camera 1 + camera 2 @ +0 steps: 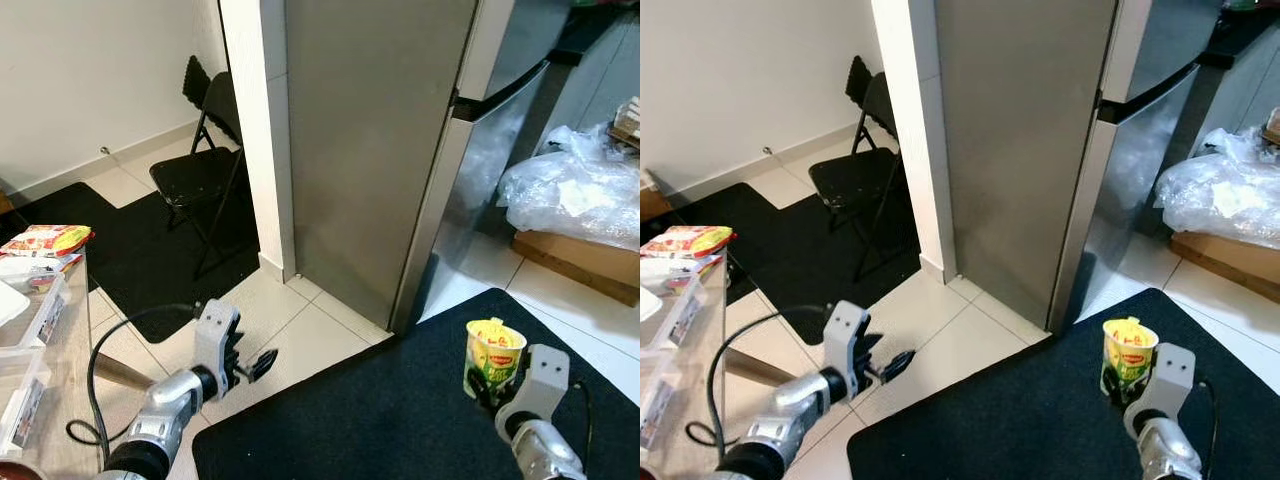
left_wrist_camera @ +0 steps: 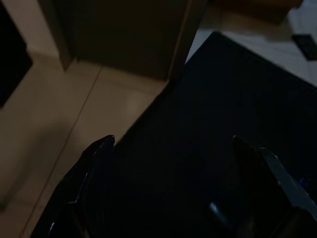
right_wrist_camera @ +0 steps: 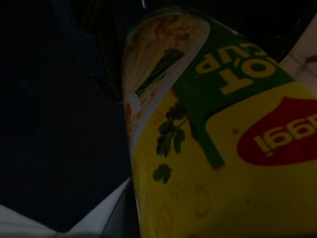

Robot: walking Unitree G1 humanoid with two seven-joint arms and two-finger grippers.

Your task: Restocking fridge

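Right wrist view is revealing the noodle cup [image 3: 218, 144] up close, its yellow and green label reading "HOT CUP", print the head views are leaving too small to read. From the head, the right gripper [image 1: 487, 385] is clamping that cup upright above the black mat [image 1: 400, 410], facing the closed fridge [image 1: 400, 140]. Left gripper [image 2: 173, 163] is hanging with fingers spread apart, gripping nothing.

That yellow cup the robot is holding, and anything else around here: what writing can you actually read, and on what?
"HOT CUP": in yellow letters on the green band of the noodle cup, held in the right gripper.
"aggi": on the cup's red badge; the first letter is cut off.
Red and yellow packets on the table: print too small to read.
Labels on the clear plastic boxes: too blurred to read.
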